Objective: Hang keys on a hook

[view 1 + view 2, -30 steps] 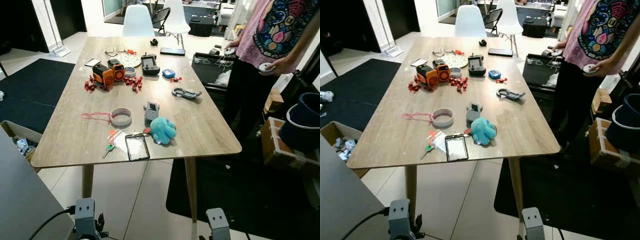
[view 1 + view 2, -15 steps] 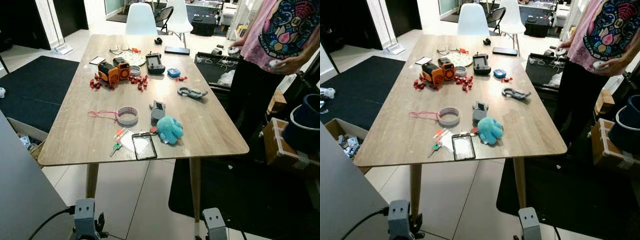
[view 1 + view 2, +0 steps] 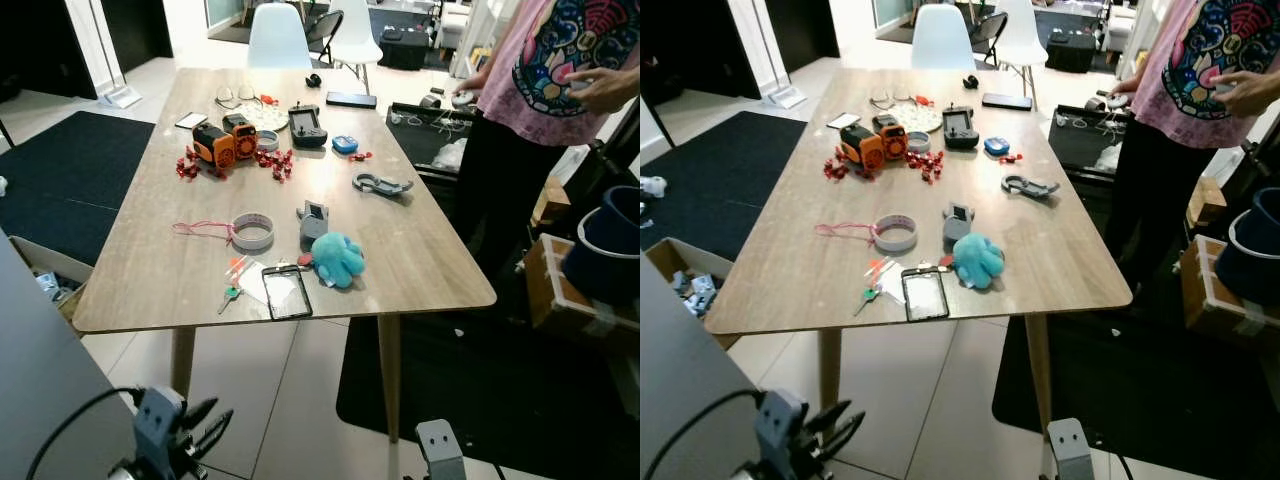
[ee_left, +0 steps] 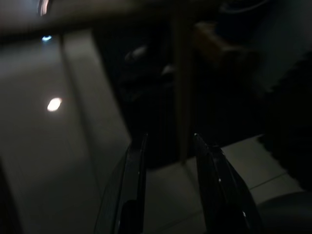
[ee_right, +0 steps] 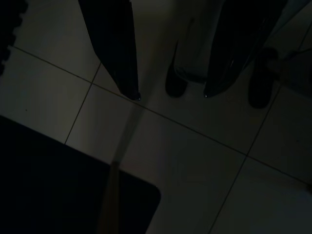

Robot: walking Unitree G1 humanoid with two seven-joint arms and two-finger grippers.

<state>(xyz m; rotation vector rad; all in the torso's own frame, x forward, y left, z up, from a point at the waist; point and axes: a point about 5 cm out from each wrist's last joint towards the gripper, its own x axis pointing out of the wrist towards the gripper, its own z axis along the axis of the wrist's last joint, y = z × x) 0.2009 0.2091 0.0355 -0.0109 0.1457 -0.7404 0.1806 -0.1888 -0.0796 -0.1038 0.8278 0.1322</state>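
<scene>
**Grippers low, keys lying on the table**

The left gripper (image 3: pixel 205 428) is hanging low before the wooden table (image 3: pixel 160 270), its black fingers (image 4: pixel 134 185) spread apart. The right gripper (image 5: pixel 170 95) is pointing down at the tiled floor (image 5: pixel 195 161), fingers parted too. The keys (image 3: pixel 228 293), green-tagged, are lying near the table's front edge, beside a phone (image 3: pixel 285 292).

Wooden table (image 3: pixel 150 270), pale tiled floor (image 3: pixel 290 400), dark rugs (image 3: pixel 60 170), white chairs (image 3: pixel 277 38)

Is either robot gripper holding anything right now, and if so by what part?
Nothing is held. The left gripper and right gripper are both open and empty, low below the table edge; the keys lie on the table.
</scene>
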